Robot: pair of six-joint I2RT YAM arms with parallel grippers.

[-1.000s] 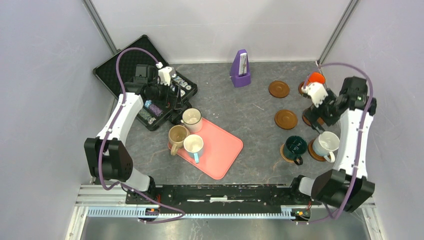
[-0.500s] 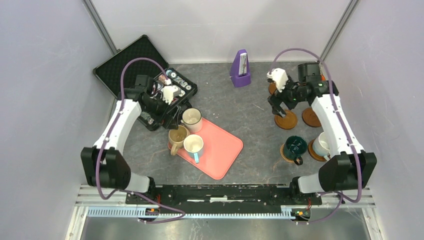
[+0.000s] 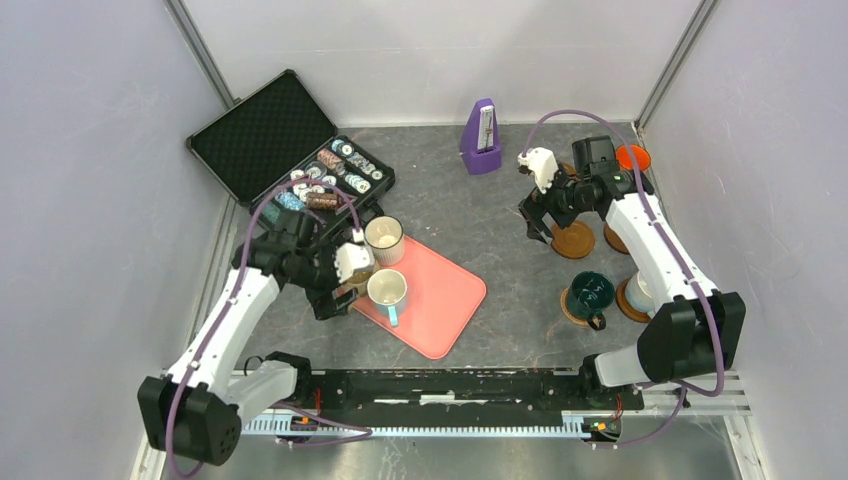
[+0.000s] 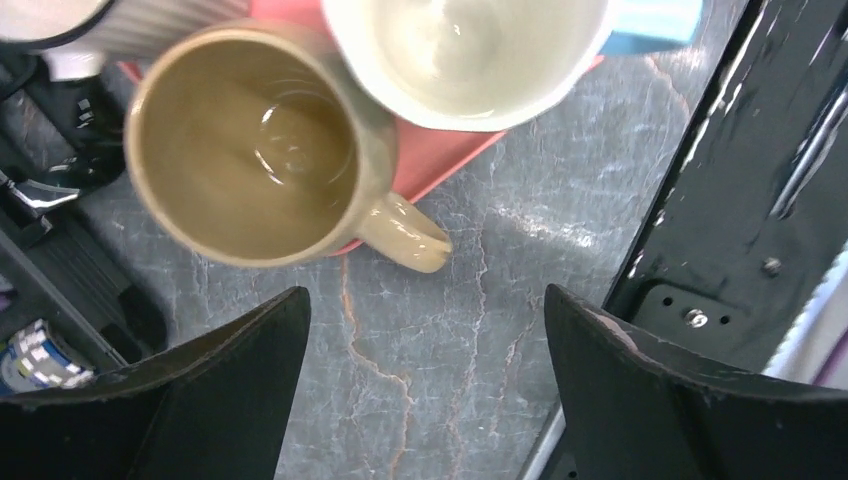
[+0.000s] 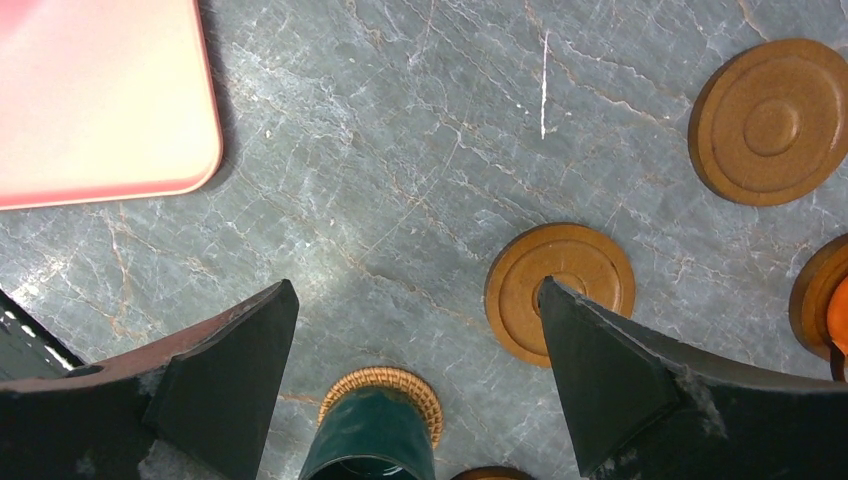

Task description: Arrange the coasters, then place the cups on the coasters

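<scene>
Grey marbled counter [image 3: 480, 230], lilac walls. Pink tray [image 3: 440, 300] is carrying three mugs. White dark-rimmed mug [image 3: 384, 240] is standing at the far corner. Tan mug [image 4: 250, 150] is sitting at the tray's left edge, handle sticking out over the counter, with the light blue mug [image 3: 388, 290] just beside it. Open black case [image 3: 260, 140] is holding rows of poker chips [image 3: 335, 170].

I'm hovering my left pincer [image 4: 425, 380] low, pointing down by the tan mug's handle, jaws spread wide, gripping nothing. I'm hanging my right pincer [image 5: 420, 390] over bare counter, jaws wide apart, also empty.

Bare brown coaster [image 5: 550, 285] is lying by my right finger, second bare coaster [image 5: 770, 120] further off. Teal mug [image 5: 370, 445] is sitting on the woven tan coaster [image 5: 380, 378]. Orange mug [image 3: 632, 157] is sitting on the rimmed coaster [image 5: 808, 300].
</scene>
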